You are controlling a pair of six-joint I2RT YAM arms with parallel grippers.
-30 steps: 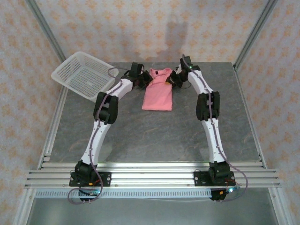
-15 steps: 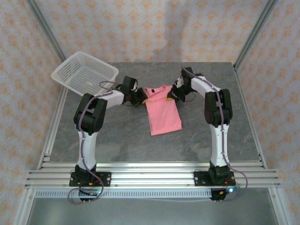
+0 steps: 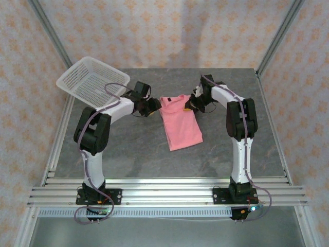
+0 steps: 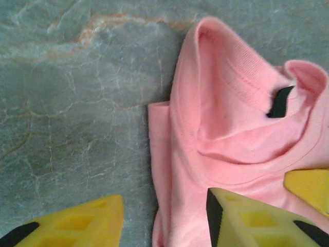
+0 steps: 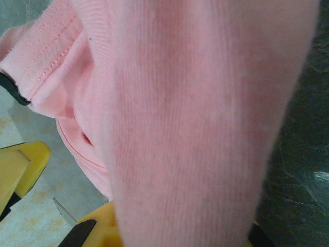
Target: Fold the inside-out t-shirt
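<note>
Cotton, soft and light, is judged to sag; shoulders are best gripped. The t-shirt (image 3: 180,123) is laid on the bench (image 3: 139,149) between left claw (image 4: 164,198), spread beside it, and right claw (image 3: 190,105), pinched on it.

A high rear camera overlooks the whole table (image 3: 128,149); both wrist cameras look closely at the t-shirt (image 3: 180,121).

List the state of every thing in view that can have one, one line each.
t-shirt, folded lengthwise into a narrow panel, lying on the table, collar at the far end.
left end effector, open, fingers apart astride the shirt's edge near the collar.
right end effector, shut on the t-shirt's far right corner.
basket, open side up at the table's far left corner, nothing in it.
</note>
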